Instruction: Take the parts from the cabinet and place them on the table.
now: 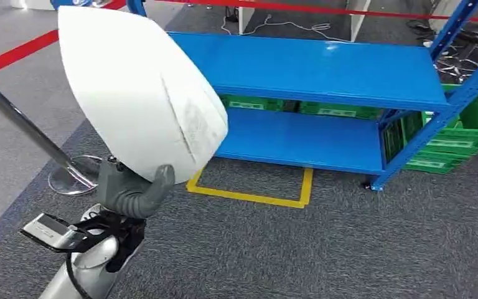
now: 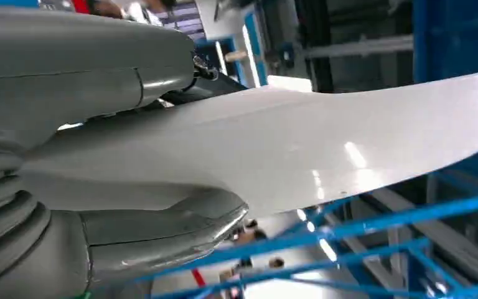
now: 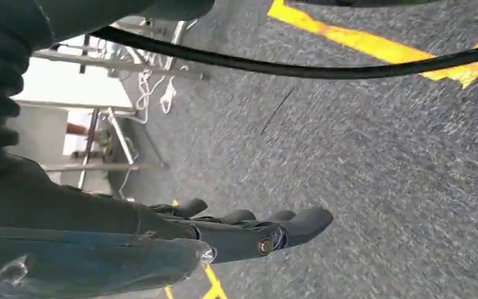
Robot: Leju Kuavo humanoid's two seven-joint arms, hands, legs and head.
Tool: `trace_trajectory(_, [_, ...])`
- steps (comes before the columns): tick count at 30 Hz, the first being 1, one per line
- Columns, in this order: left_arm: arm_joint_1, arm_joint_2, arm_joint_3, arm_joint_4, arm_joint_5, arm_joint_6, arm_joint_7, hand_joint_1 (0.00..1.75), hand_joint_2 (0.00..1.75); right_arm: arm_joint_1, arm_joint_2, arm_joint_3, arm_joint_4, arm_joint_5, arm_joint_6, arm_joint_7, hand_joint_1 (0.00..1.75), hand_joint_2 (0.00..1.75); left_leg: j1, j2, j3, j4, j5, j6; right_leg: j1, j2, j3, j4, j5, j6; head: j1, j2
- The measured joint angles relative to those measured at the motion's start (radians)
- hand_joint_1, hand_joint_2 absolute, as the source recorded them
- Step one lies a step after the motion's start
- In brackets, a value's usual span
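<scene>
Nearest in the head view, the silver left arm rises from the lower left, its wrist bent upward, and the left hand (image 1: 135, 190) grips the lower edge of a large white curved plastic shell part (image 1: 138, 93). The grey thumb lies across the near face of the part. In the left wrist view the thumb and the opposing fingers (image 2: 168, 227) clamp the smooth white sheet (image 2: 323, 149) from both sides. The part is held up in the air, tilted, well above the grey carpet floor (image 1: 348, 249) and in front of the left end of the blue metal shelving rack (image 1: 323, 68).

The right hand (image 3: 249, 230) hangs over the carpet in the right wrist view, its dark fingers stretched out side by side and holding nothing; a black cable (image 3: 299, 67) crosses above it.

A yellow tape rectangle (image 1: 255, 193) marks the floor just before the rack. Green plastic crates (image 1: 454, 140) sit at the rack's right end and behind its lower shelf. To the left stands a chrome barrier post with a round base (image 1: 68, 177), and a red belt (image 1: 18, 53) runs beyond it.
</scene>
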Motion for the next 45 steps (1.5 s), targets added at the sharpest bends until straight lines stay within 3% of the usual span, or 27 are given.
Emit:
trace_trajectory(1, [0.002, 0.001, 0.000, 0.001, 0.001, -0.003, 0.000, 1.75, 1.75, 0.001, 0.000, 0.000, 0.000, 0.000, 0.002, 0.000, 0.00, 1.75, 0.001, 0.000, -0.036, 0.069, -0.022, -0.001, 0.000, 0.010, -0.002, 0.000, 0.001, -0.001, 0.000, 0.000])
trace_trajectory(3, [0.004, 0.003, 0.000, 0.003, 0.002, -0.007, 0.001, 1.75, 1.75, 0.004, 0.000, -0.001, 0.000, 0.000, 0.003, 0.000, 0.00, 1.75, 0.004, -0.002, -0.044, 0.075, 0.005, -0.001, -0.001, 0.030, -0.003, 0.000, 0.003, 0.001, 0.000, 0.000])
trace_trajectory(5, [0.003, 0.003, 0.000, 0.004, 0.003, -0.011, 0.001, 1.75, 1.75, 0.005, 0.000, -0.001, 0.000, 0.001, 0.004, 0.000, 0.00, 1.75, 0.008, -0.016, 0.023, -0.059, 0.089, 0.001, -0.005, 0.054, -0.002, 0.001, 0.006, 0.007, 0.000, 0.000])
trace_trajectory(6, [0.003, 0.003, 0.000, 0.004, 0.003, -0.012, 0.001, 1.75, 1.75, 0.004, 0.000, -0.001, 0.000, 0.001, 0.003, 0.000, 0.00, 1.75, 0.013, -0.048, 0.070, -0.147, 0.125, 0.000, -0.008, 0.068, -0.003, 0.001, 0.008, 0.012, 0.000, 0.000])
trace_trajectory(7, [0.003, 0.003, 0.000, 0.004, 0.003, -0.012, 0.001, 1.75, 1.75, 0.002, 0.000, -0.001, 0.000, 0.001, 0.003, 0.000, 0.00, 1.75, 0.018, -0.099, 0.095, -0.201, 0.126, -0.001, -0.001, 0.078, -0.010, 0.007, 0.008, 0.019, -0.002, 0.000])
trace_trajectory(11, [0.002, 0.003, -0.002, 0.005, 0.007, -0.013, 0.000, 1.75, 1.75, 0.010, 0.000, -0.002, 0.000, 0.001, 0.003, 0.000, 0.00, 1.75, 0.015, -0.066, 0.096, -0.213, 0.125, 0.024, -0.013, 0.117, -0.028, -0.004, 0.023, 0.045, -0.001, 0.000])
trace_trajectory(12, [0.000, 0.002, -0.003, 0.005, 0.007, -0.015, 0.000, 1.75, 1.75, 0.013, 0.000, -0.003, 0.000, 0.001, 0.003, 0.000, 0.00, 1.75, 0.019, -0.048, 0.098, -0.219, 0.128, 0.030, -0.010, 0.090, -0.033, 0.008, 0.015, 0.047, -0.001, 0.000])
trace_trajectory(13, [0.001, 0.000, -0.004, 0.005, 0.007, -0.016, 0.000, 1.75, 1.75, 0.013, 0.000, -0.003, 0.000, 0.001, 0.003, 0.000, 0.00, 1.75, 0.018, -0.041, 0.098, -0.219, 0.130, 0.035, -0.004, 0.037, -0.050, 0.045, -0.013, 0.051, 0.013, 0.000])
trace_trajectory(14, [0.001, 0.000, -0.004, 0.005, 0.007, -0.016, 0.000, 1.75, 1.75, 0.012, 0.000, -0.003, 0.000, 0.001, 0.003, 0.000, 0.00, 1.75, 0.016, -0.029, 0.097, -0.219, 0.129, 0.040, -0.005, 0.012, -0.083, 0.117, -0.055, 0.055, 0.016, 0.000])
trace_trajectory(16, [0.005, 0.001, -0.003, 0.005, 0.008, -0.016, 0.000, 1.75, 1.75, 0.010, 0.000, -0.003, 0.000, 0.002, 0.002, 0.000, 0.00, 1.75, 0.013, -0.001, 0.096, -0.219, 0.128, 0.043, -0.005, -0.006, -0.153, 0.277, -0.125, 0.058, 0.016, 0.000])
trace_trajectory(17, [0.005, 0.001, -0.003, 0.006, 0.008, -0.016, 0.000, 1.75, 1.75, 0.010, 0.000, -0.003, 0.000, 0.002, 0.002, 0.000, 0.00, 1.75, 0.012, 0.012, 0.096, -0.219, 0.127, 0.043, -0.005, -0.009, -0.168, 0.314, -0.132, 0.058, 0.017, 0.000])
trace_trajectory(18, [0.005, 0.001, -0.003, 0.006, 0.007, -0.016, 0.000, 1.75, 1.75, 0.011, 0.000, -0.004, 0.000, 0.002, 0.002, 0.000, 0.00, 1.75, 0.012, 0.025, 0.097, -0.219, 0.127, 0.043, -0.005, -0.010, -0.156, 0.299, -0.114, 0.058, 0.016, 0.000])
trace_trajectory(20, [0.005, 0.001, -0.004, 0.006, 0.007, -0.017, 0.000, 1.75, 1.75, 0.012, -0.001, -0.004, 0.000, 0.002, 0.002, 0.000, 0.00, 1.75, 0.011, 0.046, 0.100, -0.218, 0.124, 0.040, -0.005, -0.022, -0.074, 0.154, -0.043, 0.054, 0.016, 0.000])
trace_trajectory(21, [0.005, 0.001, -0.004, 0.006, 0.007, -0.018, 0.000, 1.75, 1.75, 0.012, -0.002, -0.004, 0.000, 0.002, 0.002, 0.000, 0.00, 1.75, 0.011, 0.055, 0.104, -0.218, 0.122, 0.036, -0.003, -0.051, -0.022, 0.064, -0.009, 0.053, 0.017, 0.000])
trace_trajectory(22, [0.005, 0.001, -0.004, 0.006, 0.008, -0.019, 0.000, 1.75, 1.75, 0.010, -0.002, -0.004, 0.000, 0.002, 0.002, 0.000, 0.00, 1.75, 0.006, 0.063, 0.106, -0.218, 0.120, 0.032, 0.005, -0.104, 0.006, 0.006, -0.017, 0.051, 0.016, 0.000])
trace_trajectory(23, [0.004, 0.001, -0.003, 0.006, 0.009, -0.021, 0.000, 1.75, 1.75, 0.009, -0.002, -0.005, 0.000, 0.002, 0.002, 0.000, 0.00, 1.75, 0.000, 0.071, 0.105, -0.216, 0.117, 0.027, 0.006, -0.089, 0.010, 0.002, -0.009, 0.036, 0.016, 0.000])
trace_trajectory(27, [0.004, -0.005, -0.005, 0.006, 0.010, -0.027, 0.000, 1.75, 1.75, 0.006, -0.002, -0.005, 0.000, 0.001, 0.001, 0.005, 0.00, 1.75, 0.002, 0.103, 0.109, -0.221, 0.115, 0.006, 0.005, -0.041, 0.001, -0.001, 0.000, 0.013, 0.015, 0.000])
trace_trajectory(29, [0.002, -0.005, -0.005, 0.006, 0.010, -0.027, 0.000, 1.75, 1.75, 0.009, -0.002, -0.006, 0.000, 0.000, 0.000, 0.008, 0.00, 1.75, 0.006, 0.023, 0.082, -0.153, 0.067, -0.006, -0.003, -0.020, -0.001, -0.002, 0.003, 0.008, 0.010, 0.000])
trace_trajectory(31, [0.005, -0.004, -0.005, 0.007, 0.010, -0.026, 0.000, 1.75, 1.75, 0.005, -0.002, -0.006, 0.000, 0.000, 0.000, 0.009, 0.00, 1.75, 0.007, 0.005, 0.005, 0.000, -0.005, -0.010, -0.004, 0.006, -0.004, -0.002, 0.006, 0.002, 0.007, 0.000])
trace_trajectory(33, [0.007, 0.000, -0.004, 0.008, 0.011, -0.026, 0.000, 1.75, 1.75, 0.005, -0.002, -0.009, 0.000, -0.001, 0.000, 0.011, 0.00, 1.75, 0.007, -0.002, -0.042, 0.078, -0.014, -0.008, -0.004, 0.035, -0.006, -0.002, 0.007, 0.001, 0.008, 0.000])
trace_trajectory(36, [0.006, 0.000, -0.005, 0.008, 0.014, -0.027, 0.000, 1.75, 1.75, 0.006, -0.002, -0.015, 0.000, -0.005, -0.003, 0.010, 0.00, 1.75, 0.008, -0.021, 0.030, -0.080, 0.104, 0.001, -0.008, 0.080, -0.004, -0.002, 0.010, 0.007, 0.007, 0.000])
trace_trajectory(38, [0.004, -0.002, -0.005, 0.008, 0.018, -0.031, 0.000, 1.75, 1.75, 0.004, -0.002, -0.016, 0.000, -0.010, -0.005, 0.010, 0.00, 1.75, 0.017, -0.110, 0.087, -0.200, 0.134, 0.002, -0.002, 0.105, -0.012, 0.006, 0.011, 0.019, 0.005, 0.000])
trace_trajectory(40, [0.004, -0.005, -0.005, 0.009, 0.020, -0.037, 0.001, 1.75, 1.75, 0.001, -0.002, -0.020, 0.000, -0.016, -0.009, 0.008, 0.00, 1.75, 0.018, -0.096, 0.088, -0.211, 0.123, 0.007, -0.008, 0.123, -0.025, 0.004, 0.017, 0.029, 0.007, 0.000])
trace_trajectory(42, [0.002, -0.007, -0.005, 0.009, 0.027, -0.045, 0.001, 1.75, 1.75, 0.010, -0.003, -0.025, 0.000, -0.022, -0.011, 0.006, 0.00, 1.75, 0.021, -0.071, 0.090, -0.216, 0.127, 0.022, -0.012, 0.145, -0.035, -0.003, 0.022, 0.042, 0.007, 0.000])
trace_trajectory(43, [-0.002, -0.008, -0.005, 0.009, 0.030, -0.046, 0.001, 1.75, 1.75, 0.012, -0.003, -0.026, 0.000, -0.024, -0.013, 0.006, 0.00, 1.75, 0.022, -0.058, 0.091, -0.218, 0.129, 0.028, -0.008, 0.095, -0.037, 0.012, 0.011, 0.044, 0.005, 0.000])
trace_trajectory(44, [-0.002, -0.013, -0.005, 0.009, 0.031, -0.048, 0.001, 1.75, 1.75, 0.012, -0.003, -0.030, 0.000, -0.028, -0.016, 0.008, 0.00, 1.75, 0.020, -0.048, 0.092, -0.218, 0.128, 0.035, -0.005, 0.041, -0.056, 0.049, -0.019, 0.049, 0.021, 0.000])
trace_trajectory(45, [-0.003, -0.015, -0.005, 0.009, 0.035, -0.050, 0.001, 1.75, 1.75, 0.011, -0.003, -0.032, 0.000, -0.030, -0.017, 0.011, 0.00, 1.75, 0.018, -0.034, 0.092, -0.218, 0.127, 0.038, -0.006, 0.011, -0.089, 0.120, -0.061, 0.054, 0.023, 0.000])
